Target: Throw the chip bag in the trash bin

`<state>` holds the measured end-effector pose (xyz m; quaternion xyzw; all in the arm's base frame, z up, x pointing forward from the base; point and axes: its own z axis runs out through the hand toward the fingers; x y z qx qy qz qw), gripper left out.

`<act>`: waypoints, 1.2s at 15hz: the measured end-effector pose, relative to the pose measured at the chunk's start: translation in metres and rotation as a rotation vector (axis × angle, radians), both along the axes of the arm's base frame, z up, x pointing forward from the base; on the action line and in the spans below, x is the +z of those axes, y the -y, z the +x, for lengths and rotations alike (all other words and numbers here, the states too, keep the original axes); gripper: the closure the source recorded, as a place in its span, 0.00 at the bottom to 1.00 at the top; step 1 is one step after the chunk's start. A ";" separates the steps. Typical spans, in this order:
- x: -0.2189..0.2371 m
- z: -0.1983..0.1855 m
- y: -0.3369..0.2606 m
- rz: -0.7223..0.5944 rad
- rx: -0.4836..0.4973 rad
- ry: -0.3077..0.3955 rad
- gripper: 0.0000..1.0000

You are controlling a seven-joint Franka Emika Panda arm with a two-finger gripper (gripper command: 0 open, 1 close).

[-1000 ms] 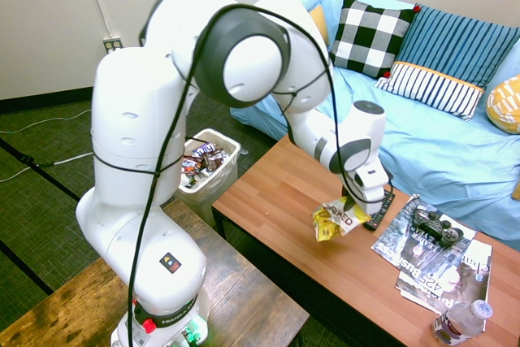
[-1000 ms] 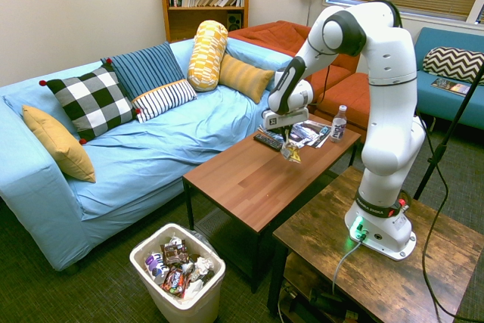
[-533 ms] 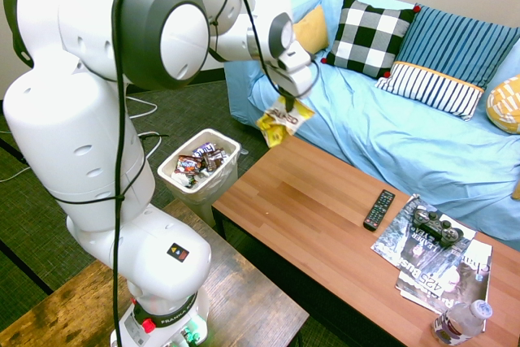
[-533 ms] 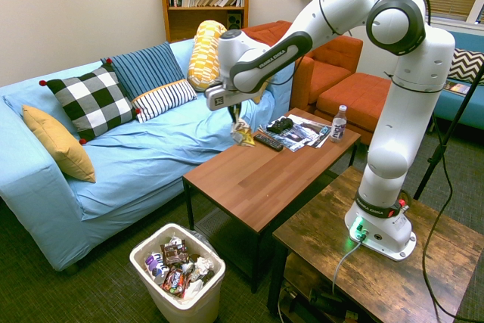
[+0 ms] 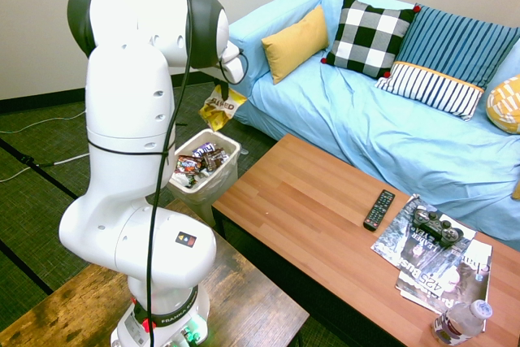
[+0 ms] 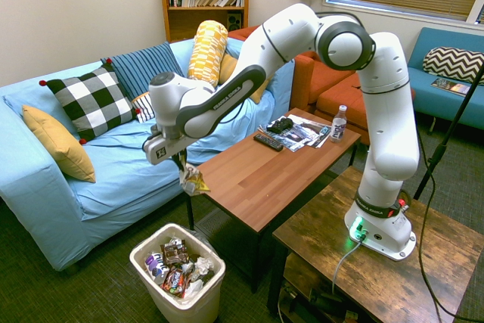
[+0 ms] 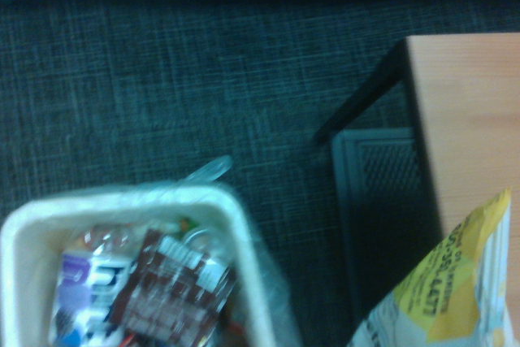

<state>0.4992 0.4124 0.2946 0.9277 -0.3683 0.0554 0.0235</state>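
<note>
Tool [image 6: 180, 158]: closed, pinching the top of the chip bag, pointing downward, raised above the level of the table.
Chip bag [image 5: 221, 108]: yellow and white, hanging in the air from the tool, higher than the trash bin and near it; hard to tell whether over the opening.
Trash bin [image 6: 185, 309]: white, clear-lined, standing upright on the floor near one end of the table.
Wrappers [image 5: 188, 165]: piled inside the trash bin, dark ones among them, together with crumpled white pieces.
Table [image 5: 309, 209]: wooden, low, set alongside the blue sofa [image 5: 349, 115].
Remote [image 5: 379, 210]: black, lying flat on the table, just beside the magazines.
Magazines [image 5: 410, 237]: overlapping on the table, topped by a black game controller [image 5: 437, 227].
Bottle [image 6: 339, 123]: clear, labelled, upright on the table, near the magazines.
Pillows [image 6: 91, 101]: checked, striped and yellow, resting on the sofa.
</note>
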 end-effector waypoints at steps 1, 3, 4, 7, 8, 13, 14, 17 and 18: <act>-0.020 -0.003 -0.013 0.004 0.020 -0.017 1.00; -0.055 -0.005 -0.027 0.034 0.042 -0.057 1.00; -0.067 -0.004 -0.030 0.053 0.057 -0.078 1.00; -0.085 -0.008 -0.040 0.083 0.123 -0.127 0.00; -0.091 -0.012 -0.044 0.086 0.149 -0.143 0.00; -0.100 -0.016 -0.047 0.104 0.194 -0.176 0.00; -0.100 -0.016 -0.047 0.106 0.196 -0.176 0.00; -0.100 -0.016 -0.048 0.110 0.201 -0.179 0.00; -0.100 -0.016 -0.048 0.110 0.201 -0.180 0.00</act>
